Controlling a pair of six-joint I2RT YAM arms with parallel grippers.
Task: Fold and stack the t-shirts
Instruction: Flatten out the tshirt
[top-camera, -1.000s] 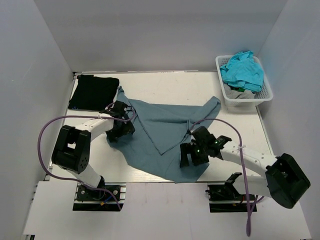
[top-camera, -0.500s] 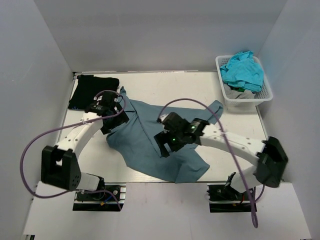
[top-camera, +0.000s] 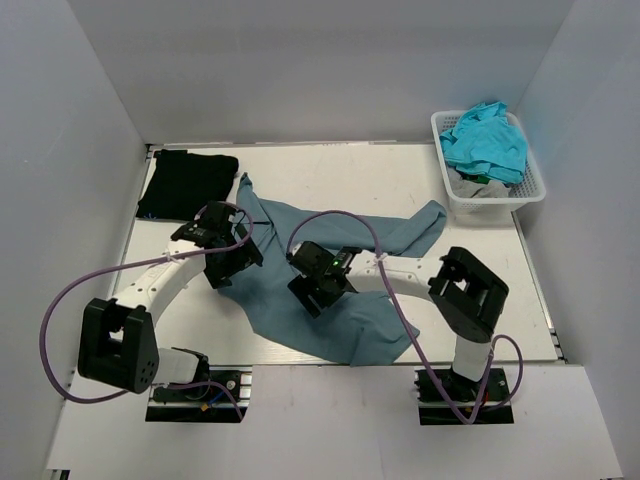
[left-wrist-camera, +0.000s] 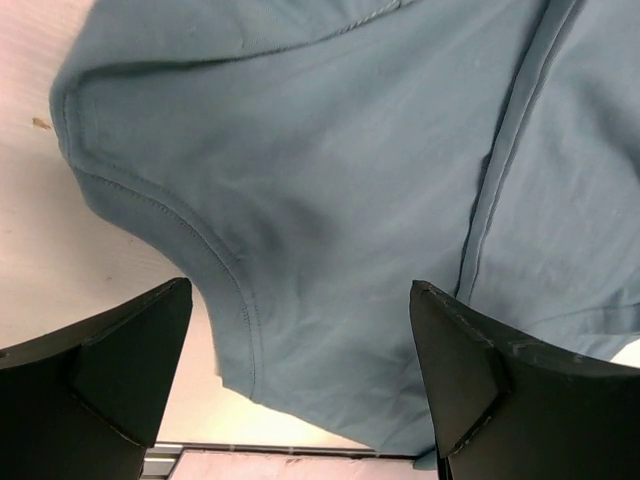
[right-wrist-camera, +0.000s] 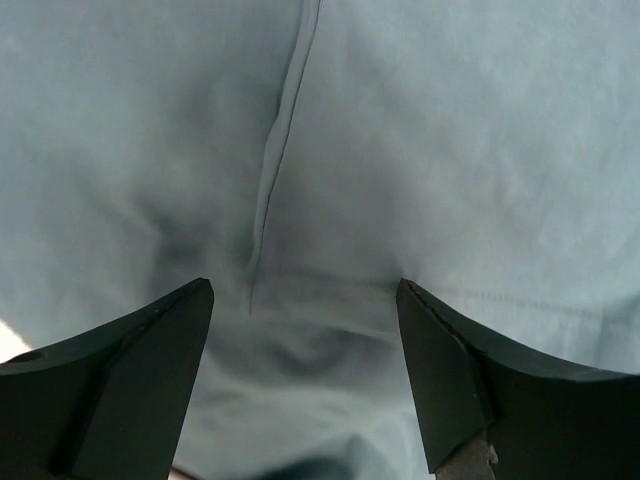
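Table (top-camera: 340, 180) was my reference: off-white top, lightly scuffed, boxed in on three sides. Plain pale grey back wall (top-camera: 330, 70) stood right at its far edge. Left panel (top-camera: 60, 200) and right panel (top-camera: 590, 230), same flat grey, ran along its sides. White lattice basket (top-camera: 490, 204) sat on its far right corner, close to the right panel. White board (top-camera: 330, 420) lay along its near edge. Light was even and diffuse, with soft shadows only. My left wrist cam caught bare tabletop with a small brown speck (left-wrist-camera: 40, 123).
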